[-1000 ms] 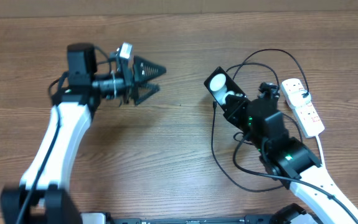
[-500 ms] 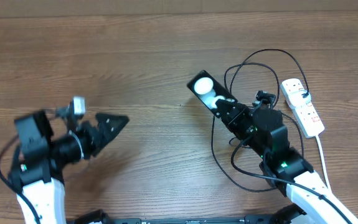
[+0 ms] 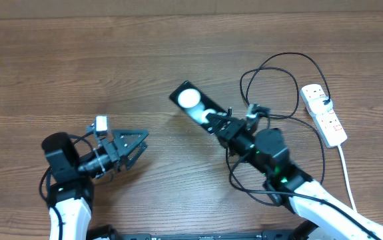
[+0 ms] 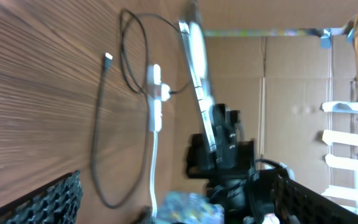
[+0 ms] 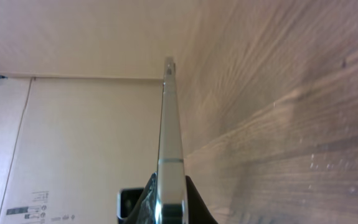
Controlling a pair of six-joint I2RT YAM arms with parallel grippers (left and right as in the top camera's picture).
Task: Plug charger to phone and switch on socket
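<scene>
Overhead, the right jaws were clamped on the near-right end of the phone (image 3: 191, 101), which slanted far-left above the bench (image 3: 111, 60). The left jaws gaped empty further left. The charger (image 3: 291, 55) lay looped right of the phone, beside the socket (image 3: 323, 113).

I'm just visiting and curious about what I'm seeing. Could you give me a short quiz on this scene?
1. True or false: the right pincer holds the phone above the table.
2. Fill in: the charger ends in a free plug lying on the ___.
3. The left pincer is: A) open and empty; B) shut on the charger; C) shut on the phone.
Key: 1 true; 2 table; 3 A.
</scene>
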